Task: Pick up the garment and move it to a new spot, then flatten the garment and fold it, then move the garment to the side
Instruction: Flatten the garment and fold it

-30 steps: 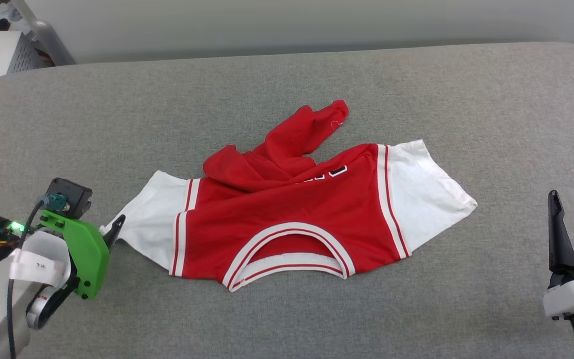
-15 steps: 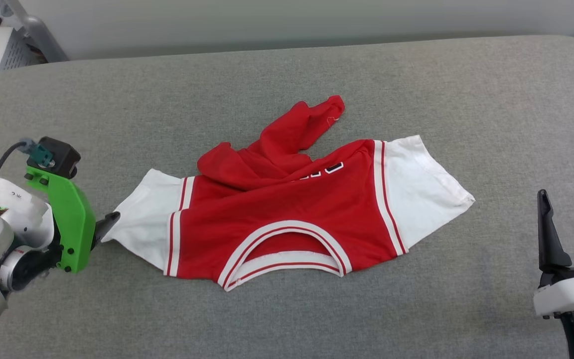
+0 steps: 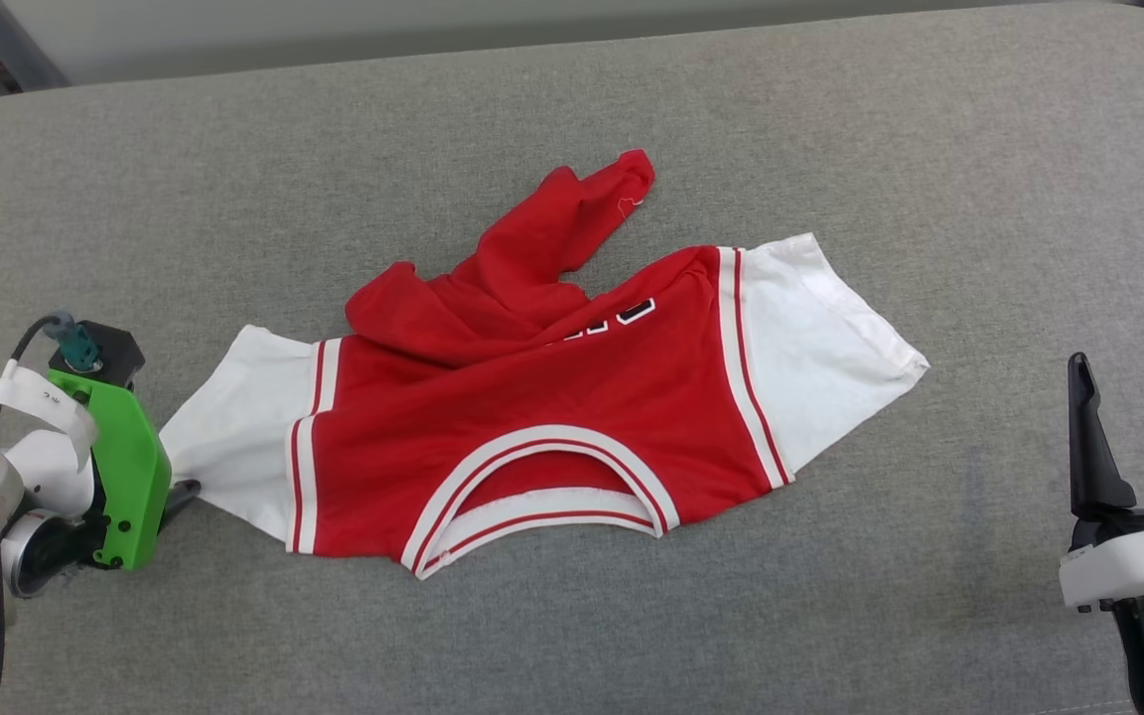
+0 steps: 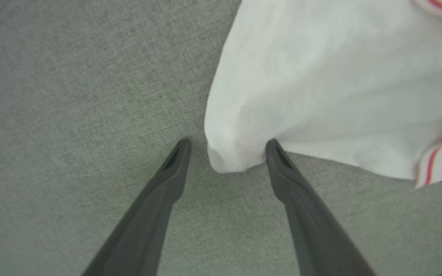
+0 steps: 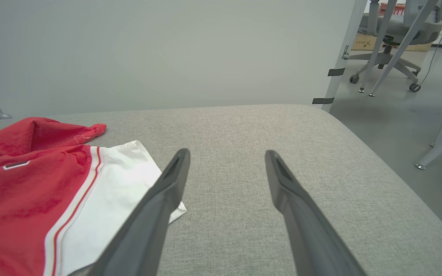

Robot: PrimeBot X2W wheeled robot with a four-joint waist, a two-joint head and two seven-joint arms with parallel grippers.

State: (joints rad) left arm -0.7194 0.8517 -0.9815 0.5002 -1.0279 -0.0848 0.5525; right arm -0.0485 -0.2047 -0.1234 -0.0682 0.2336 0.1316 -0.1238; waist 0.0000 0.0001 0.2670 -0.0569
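**Q:** Where is the garment (image 3: 532,417) located?

**A:** The garment is laid on the grey table (image 3: 830,119), around the middle and slightly to the left. The striped neckline (image 3: 542,487) is turned toward the near edge. The red lower part (image 3: 542,248) is bunched and folded up over the chest toward the far side, so the chest lettering (image 3: 622,318) is partly covered.

**Q:** How are the sleeves arranged?

**A:** The white left sleeve (image 3: 224,417) is spread flat toward the left. The white right sleeve (image 3: 820,328) is spread toward the right and the far side. Each is bordered by red-and-white striped trim.

**Q:** What state is noted for the left claw (image 4: 227,142)?

**A:** The left claw is spread wide and set low over the table at the left. The outer corner of the left sleeve is located between its two fingers. One fingertip (image 4: 274,149) is seen against the sleeve edge; the other is separated from the cloth by bare table. Nothing is pinched. A green bracket (image 3: 125,477) is mounted at the wrist.

**Q:** And the right claw (image 3: 1123,359)?

**A:** The right claw is also spread, with nothing between its fingers. It is positioned at the near right, apart from the right sleeve, with its fingers pointed toward the far side.
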